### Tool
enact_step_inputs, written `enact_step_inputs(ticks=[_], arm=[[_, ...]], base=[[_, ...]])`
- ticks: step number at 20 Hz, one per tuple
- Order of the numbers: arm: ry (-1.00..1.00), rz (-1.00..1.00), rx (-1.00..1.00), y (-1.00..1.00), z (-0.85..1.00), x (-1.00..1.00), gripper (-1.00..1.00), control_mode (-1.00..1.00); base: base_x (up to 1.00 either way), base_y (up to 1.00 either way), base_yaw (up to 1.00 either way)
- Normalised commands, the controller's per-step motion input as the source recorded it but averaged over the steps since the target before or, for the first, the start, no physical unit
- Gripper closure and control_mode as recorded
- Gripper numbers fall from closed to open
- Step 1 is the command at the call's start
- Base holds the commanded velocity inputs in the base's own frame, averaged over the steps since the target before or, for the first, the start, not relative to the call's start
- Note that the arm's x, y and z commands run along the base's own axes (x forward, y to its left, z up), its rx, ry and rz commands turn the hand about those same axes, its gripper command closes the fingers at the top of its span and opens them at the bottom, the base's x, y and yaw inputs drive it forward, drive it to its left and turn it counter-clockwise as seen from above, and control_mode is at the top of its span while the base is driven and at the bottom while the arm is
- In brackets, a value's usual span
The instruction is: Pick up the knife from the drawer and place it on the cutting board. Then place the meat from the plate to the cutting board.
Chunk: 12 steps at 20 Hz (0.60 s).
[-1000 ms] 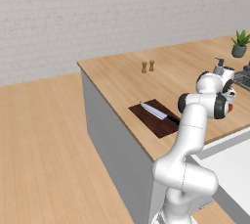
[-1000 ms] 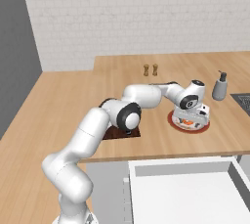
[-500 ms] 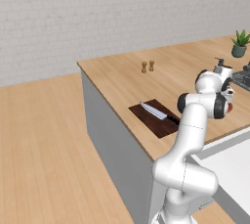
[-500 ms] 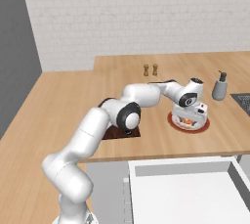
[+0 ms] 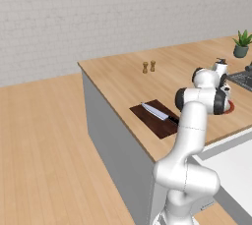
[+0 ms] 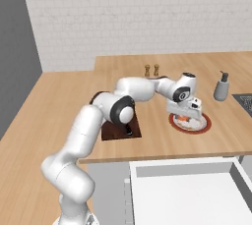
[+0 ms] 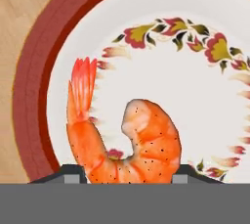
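From the left base view, the knife [image 5: 158,112] lies on the cutting board [image 5: 153,118], so the meat step is in hand. From the right, the claw [image 6: 188,117] hangs low over the plate [image 6: 204,126] on the tabletop [image 6: 162,143]. In the hand view the meat [image 7: 127,142] is held between the fingertips [image 7: 72,178], just off the plate. Next comes a lift toward the board.

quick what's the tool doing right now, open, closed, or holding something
Tool: holding the meat just above the plate.
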Motion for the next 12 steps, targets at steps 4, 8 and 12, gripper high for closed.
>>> enact_step_inputs(ticks=[4, 8, 12], arm=[[-0.07, 0.01, -0.05, 0.33, 0.61, -0.97, 1.0, -1.0], [-0.08, 0.0, 0.0, 0.19, 0.98, -1.0, 1.0, -1.0], [0.0, 0.0, 0.0, 0.66, 0.77, -1.0, 1.0, -1.0]], base=[[0.0, 0.0, 0.0], [0.0, 0.0, 0.0], [0.0, 0.0, 0.0]])
